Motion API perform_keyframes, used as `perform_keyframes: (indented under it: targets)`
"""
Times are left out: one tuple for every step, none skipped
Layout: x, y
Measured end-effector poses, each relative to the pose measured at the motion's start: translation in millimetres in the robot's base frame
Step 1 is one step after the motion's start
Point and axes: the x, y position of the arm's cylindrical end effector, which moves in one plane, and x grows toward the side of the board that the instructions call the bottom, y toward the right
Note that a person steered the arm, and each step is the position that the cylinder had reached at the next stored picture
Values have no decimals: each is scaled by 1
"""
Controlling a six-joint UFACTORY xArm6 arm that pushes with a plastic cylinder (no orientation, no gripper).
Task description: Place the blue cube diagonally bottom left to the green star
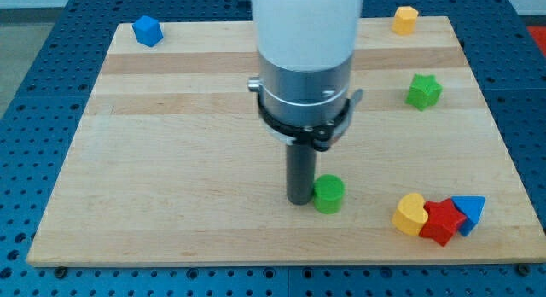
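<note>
The blue cube [148, 31] sits at the board's top left corner. The green star [423, 90] lies at the view's right, in the upper half of the board. My tip [299, 200] rests on the board in the lower middle, touching the left side of a green cylinder [328, 195]. The tip is far from the blue cube and well left and below the green star.
A yellow block [405, 20] sits at the top right corner. At the bottom right a yellow heart [409, 215], a red block [441, 222] and a blue triangle [470, 212] are bunched together. The wooden board [171, 160] lies on a blue perforated table.
</note>
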Motion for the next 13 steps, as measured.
perform_keyframes:
  targets:
    - [2,30]
    - [2,69]
    - [2,86]
    - [-18,69]
    - [-83,-24]
    - [-153,-119]
    - [-192,-230]
    - [-279,-301]
    - [-318,-329]
    - [-347,-307]
    - [-357,-272]
    - [-347,-268]
    - [-323,-262]
